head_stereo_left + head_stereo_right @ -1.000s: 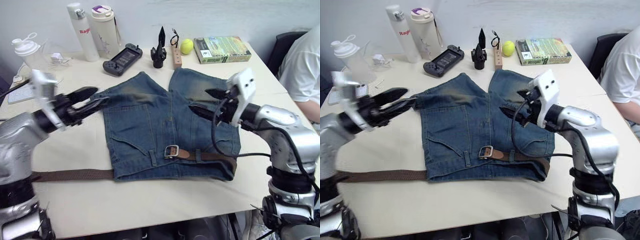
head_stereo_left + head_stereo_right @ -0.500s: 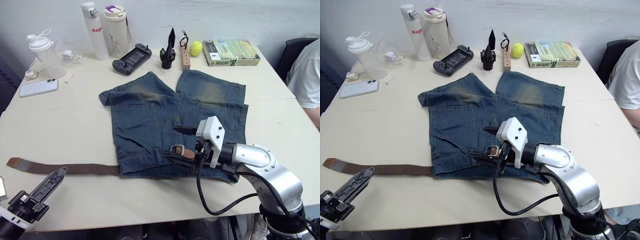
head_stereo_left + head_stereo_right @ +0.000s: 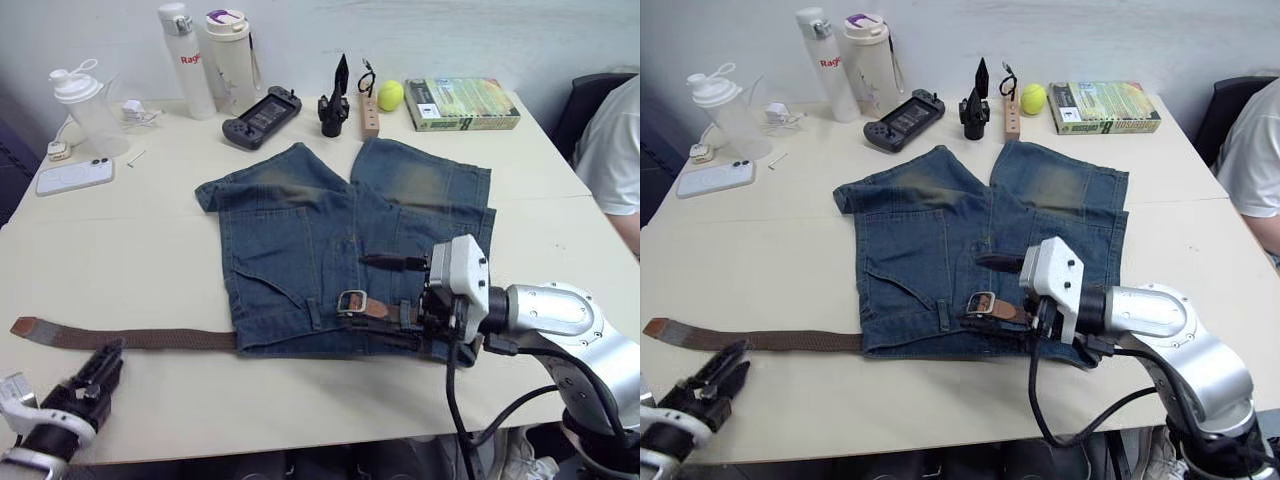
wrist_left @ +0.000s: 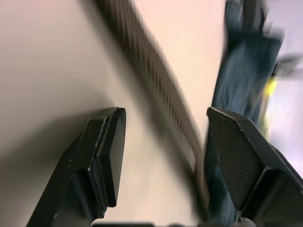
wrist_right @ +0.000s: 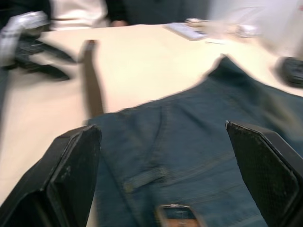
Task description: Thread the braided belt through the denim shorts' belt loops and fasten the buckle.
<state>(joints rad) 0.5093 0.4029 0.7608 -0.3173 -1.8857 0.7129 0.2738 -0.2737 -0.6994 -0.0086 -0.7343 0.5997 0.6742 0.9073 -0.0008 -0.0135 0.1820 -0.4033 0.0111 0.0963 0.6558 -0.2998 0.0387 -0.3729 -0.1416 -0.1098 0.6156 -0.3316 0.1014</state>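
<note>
You're probably in an office or lab: a plain table [image 3: 150,250] against a white wall, bottles [image 3: 205,50] at 11 o'clock, a phone [image 3: 73,176] at 10, a seated person [image 3: 612,150] at 3.

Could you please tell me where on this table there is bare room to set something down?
Bare tabletop lies between the phone and the denim shorts, above the braided belt. Another patch sits right of the shorts. The far edge is crowded by bottles, game controller and book.
</note>
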